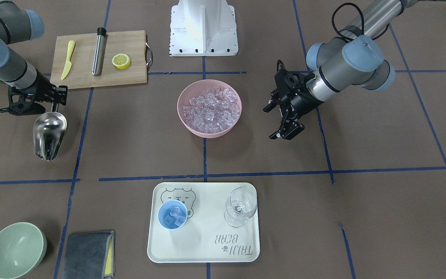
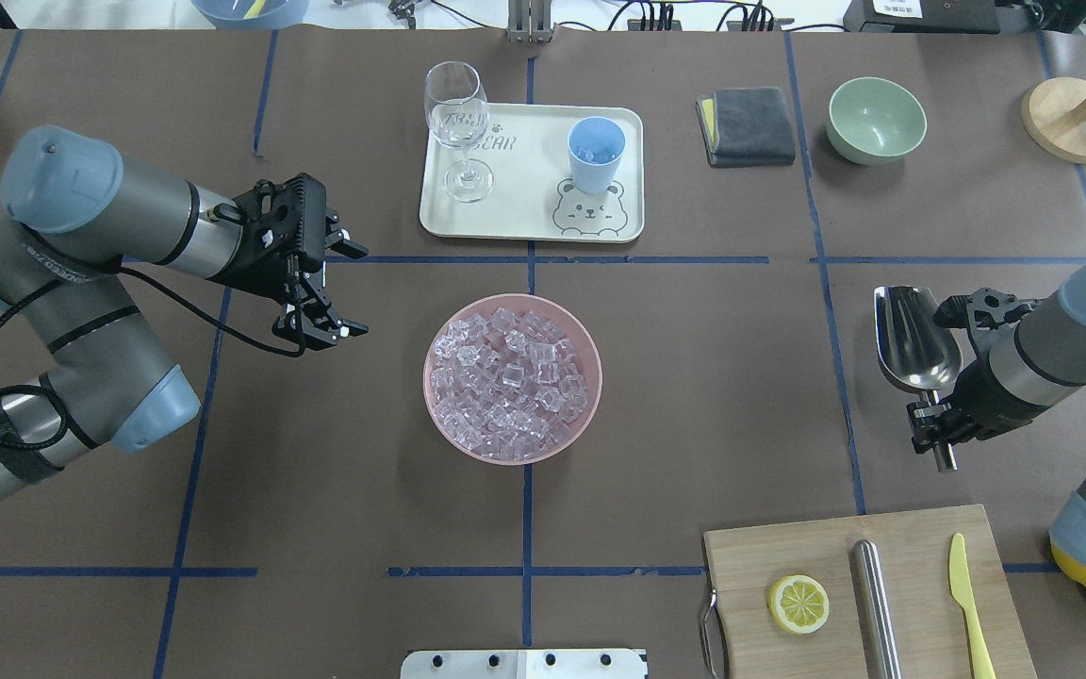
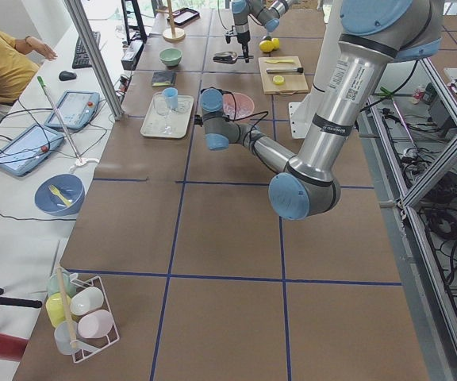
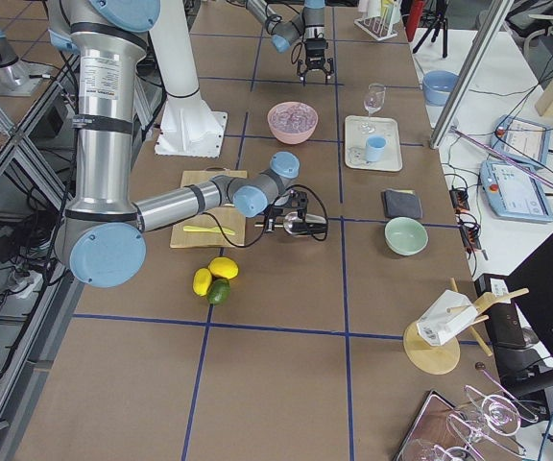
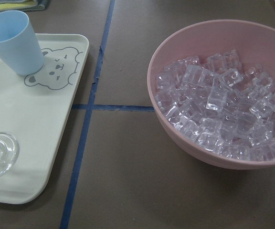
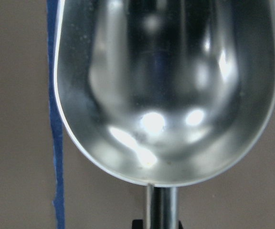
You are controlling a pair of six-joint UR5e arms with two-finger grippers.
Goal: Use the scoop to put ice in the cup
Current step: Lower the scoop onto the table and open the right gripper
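The steel scoop (image 2: 915,344) is empty, its shiny trough (image 6: 166,90) bare. My right gripper (image 2: 939,429) is shut on its thin handle, low over the table at the robot's right, far from the bowl. A pink bowl (image 2: 590,377) at the table's middle is heaped with clear ice (image 2: 512,377) cubes. The light-blue cup (image 2: 596,153) stands upright on the cream tray (image 2: 524,212) and holds a few ice cubes (image 1: 174,216). My left gripper (image 2: 354,290) hovers open and empty to the bowl's left. The left wrist view shows the cup (image 5: 14,43) and the ice (image 5: 223,109).
A clear wine glass (image 2: 456,127) shares the tray. A grey cloth (image 2: 750,124) and a green bowl (image 2: 876,120) lie beyond the tray's right. A wooden board (image 2: 920,556) near the right arm carries a lemon half (image 2: 798,604), a steel cylinder (image 2: 876,604) and a yellow knife (image 2: 969,604).
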